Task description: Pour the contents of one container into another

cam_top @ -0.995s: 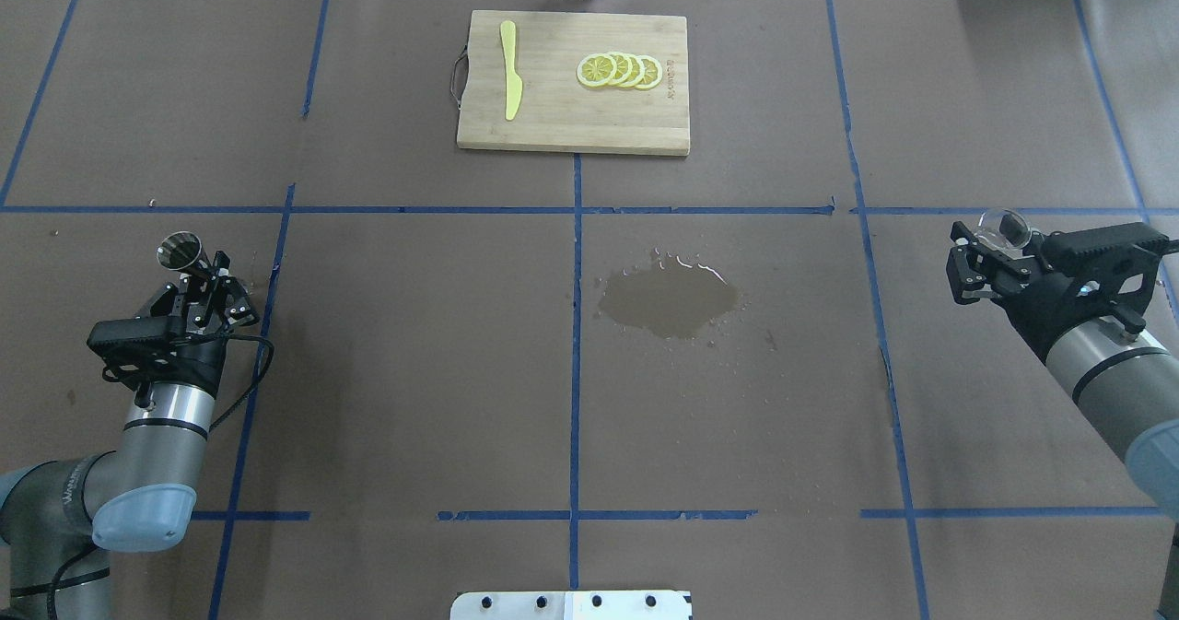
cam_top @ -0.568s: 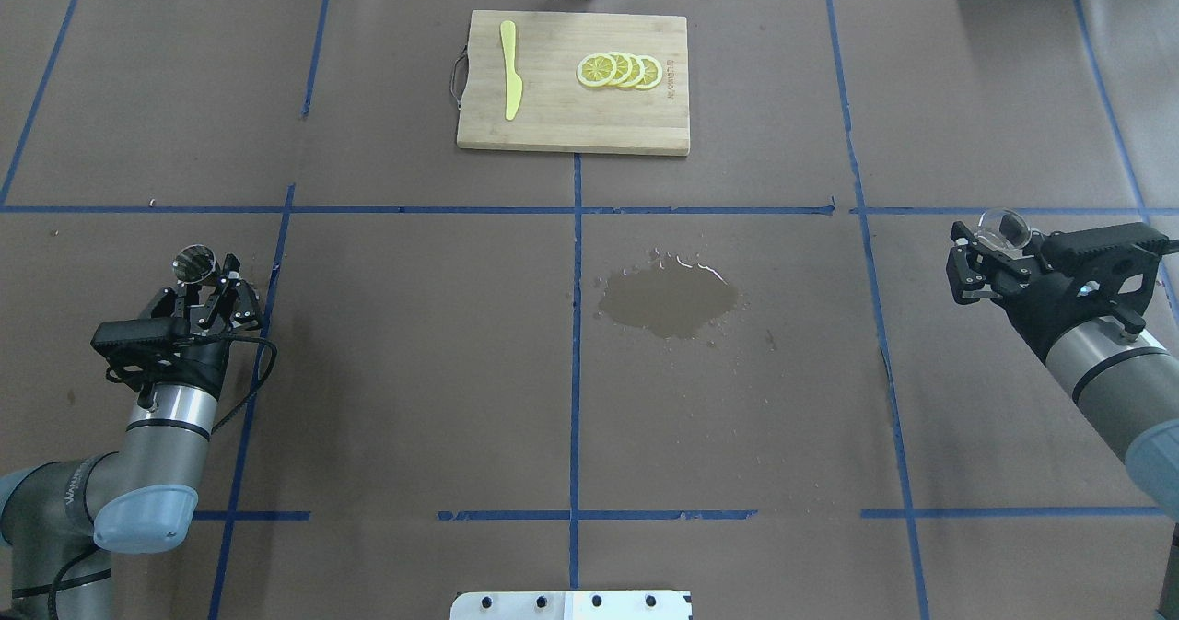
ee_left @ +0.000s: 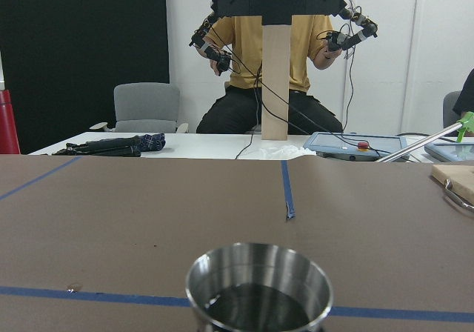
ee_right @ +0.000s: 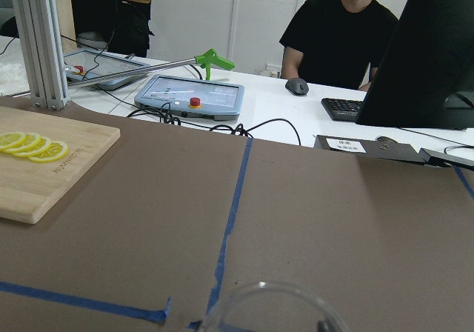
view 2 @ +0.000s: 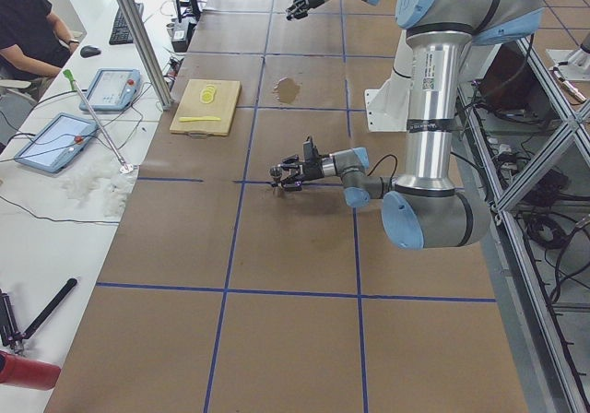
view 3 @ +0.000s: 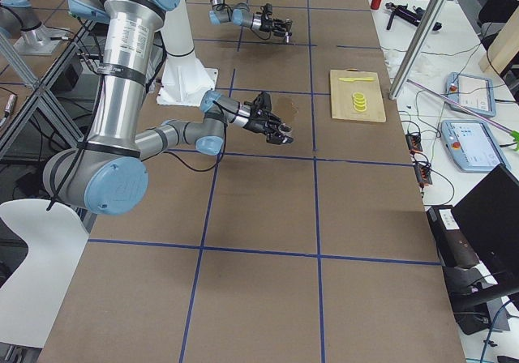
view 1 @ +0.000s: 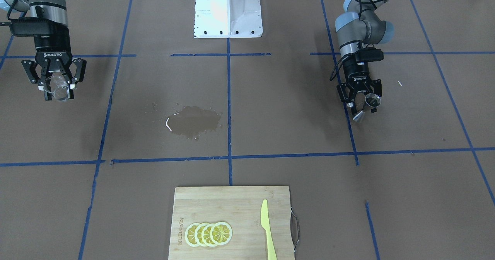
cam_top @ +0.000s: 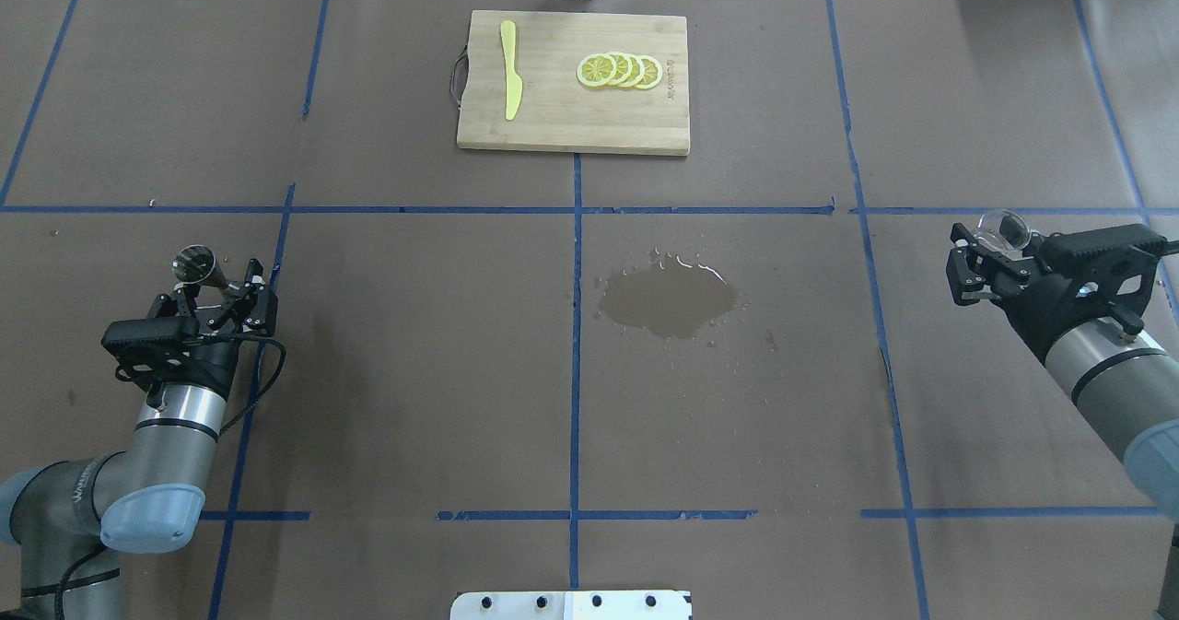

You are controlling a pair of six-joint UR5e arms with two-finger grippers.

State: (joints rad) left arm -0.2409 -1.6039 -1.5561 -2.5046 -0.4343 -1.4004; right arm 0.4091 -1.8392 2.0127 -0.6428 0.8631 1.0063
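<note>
Jigger: between the opening fingers of the left tool, at the left side of the tabletop; long axis near vertical, mouth up, dark liquid inside. Glass: upright, mouth up, clamped in the right tool, far right side.

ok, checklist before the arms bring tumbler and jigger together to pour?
1. Left gripper shut on steel jigger: not ok, it is opening.
2. Right gripper shut on glass tumbler: ok.
3. Tumbler above jigger: not ok, they hang at opposite table sides.
4. Tumbler holds liquid: cannot tell.
5. Jigger's top cup empty: not ok, looks to hold liquid in the left wrist view.
6. Table dry: not ok, puddle mid-table.
</note>
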